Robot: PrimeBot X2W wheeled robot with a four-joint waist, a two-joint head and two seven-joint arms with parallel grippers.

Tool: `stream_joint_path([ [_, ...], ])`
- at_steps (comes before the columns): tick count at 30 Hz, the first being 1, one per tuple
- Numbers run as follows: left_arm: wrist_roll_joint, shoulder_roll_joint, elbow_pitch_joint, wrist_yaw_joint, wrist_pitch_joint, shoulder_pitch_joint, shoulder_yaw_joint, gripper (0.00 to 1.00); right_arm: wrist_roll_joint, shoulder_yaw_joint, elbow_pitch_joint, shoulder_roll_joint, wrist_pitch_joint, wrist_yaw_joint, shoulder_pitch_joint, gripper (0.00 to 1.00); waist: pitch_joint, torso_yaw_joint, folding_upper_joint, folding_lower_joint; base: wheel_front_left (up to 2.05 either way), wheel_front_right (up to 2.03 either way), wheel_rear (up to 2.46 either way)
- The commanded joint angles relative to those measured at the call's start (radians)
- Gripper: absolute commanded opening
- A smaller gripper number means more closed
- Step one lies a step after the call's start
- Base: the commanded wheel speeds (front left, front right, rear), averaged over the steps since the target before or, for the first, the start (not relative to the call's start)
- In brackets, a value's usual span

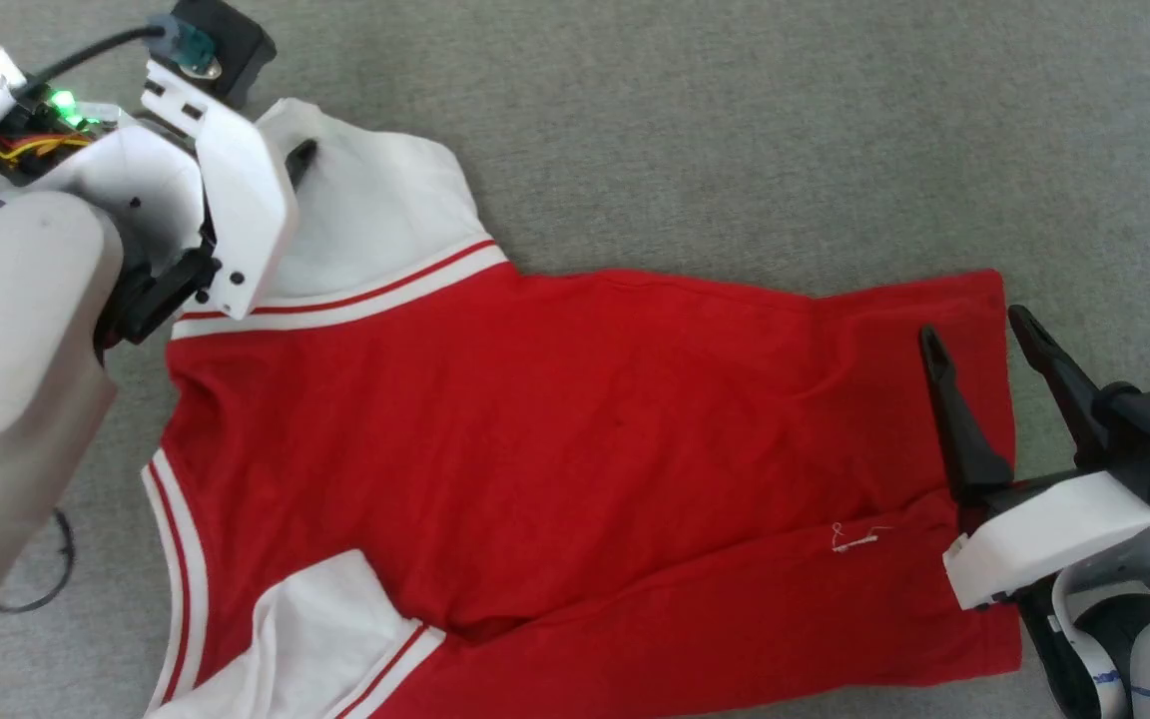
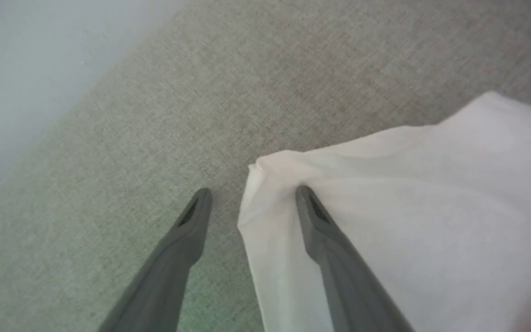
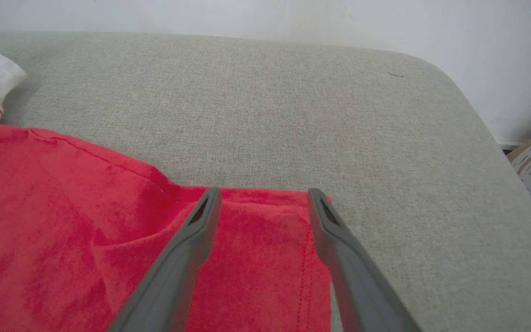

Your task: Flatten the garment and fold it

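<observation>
Red cloth, the T-shirt [image 1: 575, 429] lies sideways on a grey upholstered surface [image 1: 735, 120], plain side up and mostly flat, with a few ridges. The left gripper [image 2: 252, 191], jaws apart, straddles the far white sleeve [image 1: 375, 200] at its edge. The right gripper [image 1: 974, 328], also spread, brackets the far hem corner [image 3: 293, 196]. These are probably the 2 ends to pull taut.

The left arm [image 1: 16, 330] reached in from the lower left, its pale forearm [image 1: 6, 419] slanting up to a white wrist housing [image 1: 241, 190]. The left gripper [image 2: 252, 192] pointed ahead and down, its two dark fingers [image 2: 321, 230] spread wide apart. At the lower right, the right gripper [image 1: 974, 325] stood out from its white wrist cover [image 1: 1054, 534], likewise wide open, tips angled up and slightly left.
</observation>
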Motion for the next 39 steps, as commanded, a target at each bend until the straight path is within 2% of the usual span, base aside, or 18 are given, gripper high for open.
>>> stream_joint_path([
  [1,-0.022,0.006,0.014,-0.007,0.027,0.02,-0.04,0.93,-0.001,-0.003,-0.002,0.003,-0.007,-0.001,-0.015,1.0,0.015,-0.017,-0.0001,0.0001,0.0,0.0,0.0],
  [2,-0.053,0.018,0.005,-0.007,0.054,0.027,-0.077,0.43,-0.001,-0.004,-0.004,0.003,-0.006,-0.001,-0.015,1.0,0.015,-0.018,-0.0001,0.0001,0.0,0.0,0.0],
  [3,-0.088,0.032,-0.003,-0.007,0.081,0.032,-0.106,0.0,-0.002,-0.005,-0.005,0.003,-0.005,-0.001,-0.015,1.0,0.015,-0.019,-0.0001,0.0001,0.0,0.0,0.0],
  [6,-0.168,0.065,-0.024,-0.007,0.112,0.03,-0.136,0.0,-0.009,-0.009,-0.013,-0.001,0.003,-0.001,-0.019,1.0,0.011,-0.011,-0.0001,0.0001,0.0,0.0,0.0],
  [9,-0.182,0.076,-0.02,-0.007,0.092,0.024,-0.139,0.0,-0.016,-0.008,-0.025,-0.016,0.015,-0.001,-0.031,1.0,-0.002,0.001,-0.0001,0.0001,0.0,0.0,0.0],
  [18,-0.174,0.053,0.005,0.012,-0.001,0.025,-0.122,0.0,0.001,0.002,-0.063,-0.108,0.111,-0.001,-0.159,1.0,-0.04,0.033,-0.0001,0.0001,0.0,0.0,0.0],
  [21,-0.174,0.051,0.003,0.013,-0.016,0.026,-0.12,0.0,0.041,-0.013,-0.027,-0.143,0.194,-0.001,-0.221,1.0,-0.037,0.04,-0.0001,0.0001,0.0,0.0,0.0],
  [26,-0.17,0.046,-0.003,0.016,-0.028,0.018,-0.12,0.0,0.108,-0.058,0.071,-0.18,0.415,-0.001,-0.287,1.0,-0.014,0.054,-0.0001,0.0001,0.0,0.0,0.0],
  [30,-0.169,0.041,-0.006,0.016,-0.032,0.011,-0.123,0.0,0.126,-0.055,0.113,-0.233,0.575,-0.001,-0.297,1.0,0.004,0.064,-0.0001,0.0001,0.0,0.0,0.0],
  [35,-0.168,0.037,-0.005,0.014,-0.035,0.003,-0.128,0.0,0.155,-0.057,0.133,-0.241,0.668,-0.001,-0.284,1.0,0.019,0.071,-0.0001,0.0001,0.0,0.0,0.0],
  [39,-0.171,0.038,-0.004,0.013,-0.034,-0.005,-0.13,0.0,0.184,-0.045,0.138,-0.236,0.699,-0.001,-0.271,1.0,0.03,0.075,-0.0001,0.0001,0.0,0.0,0.0],
])
